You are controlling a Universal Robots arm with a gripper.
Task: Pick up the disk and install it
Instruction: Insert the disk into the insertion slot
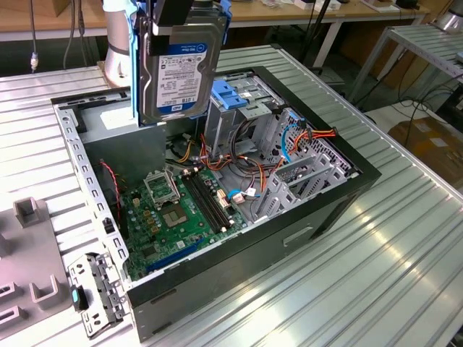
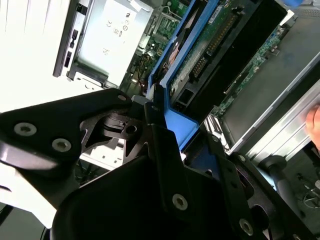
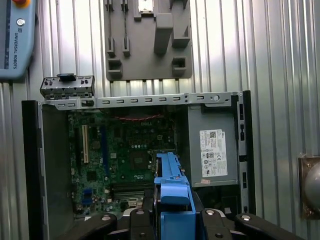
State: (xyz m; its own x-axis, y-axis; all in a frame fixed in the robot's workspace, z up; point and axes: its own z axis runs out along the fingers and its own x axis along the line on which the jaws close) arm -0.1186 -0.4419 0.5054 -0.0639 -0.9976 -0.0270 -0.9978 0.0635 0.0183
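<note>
I see the gripper (image 1: 176, 18) w/ jaws clamped on the disk (image 1: 181, 72) by its blue side rails, holding it upright, label toward the exterior view, above the open PC case (image 1: 333, 210).

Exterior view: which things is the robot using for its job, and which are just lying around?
For the job:
- the disk, held upright in the hand
- the open computer case under it

Just lying about:
- the grey holder plate on the table
- the grey bracket beside the case
</note>
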